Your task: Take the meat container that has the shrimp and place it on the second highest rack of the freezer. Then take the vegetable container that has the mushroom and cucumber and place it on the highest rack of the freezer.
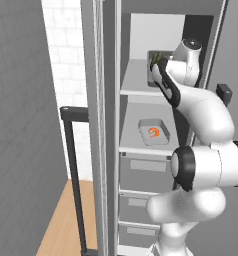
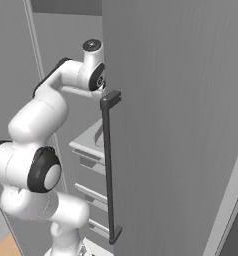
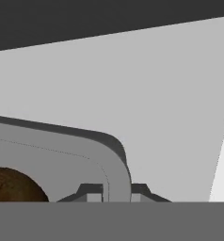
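The hand view shows the pincer (image 3: 111, 190) closed on the vegetable container's rim (image 3: 115, 155) beside the mushroom (image 3: 15, 186), while the left base view shows the cucumber (image 1: 155, 59) on the highest rack (image 1: 136, 82) and the shrimp (image 1: 153, 132) tray (image 1: 154, 132) below.

No legible text, labels, brand marks, numbers or signs observed in any view. Checked surfaces: freezer (image 1: 109, 125) door and walls, plain grey; drawer fronts, blank; meat container (image 1: 154, 132) on the second shelf, unmarked; vegetable container (image 3: 85, 155) rim in the hand view, unmarked; black door handle (image 2: 109, 170), bare; white arm casing, no lettering visible.
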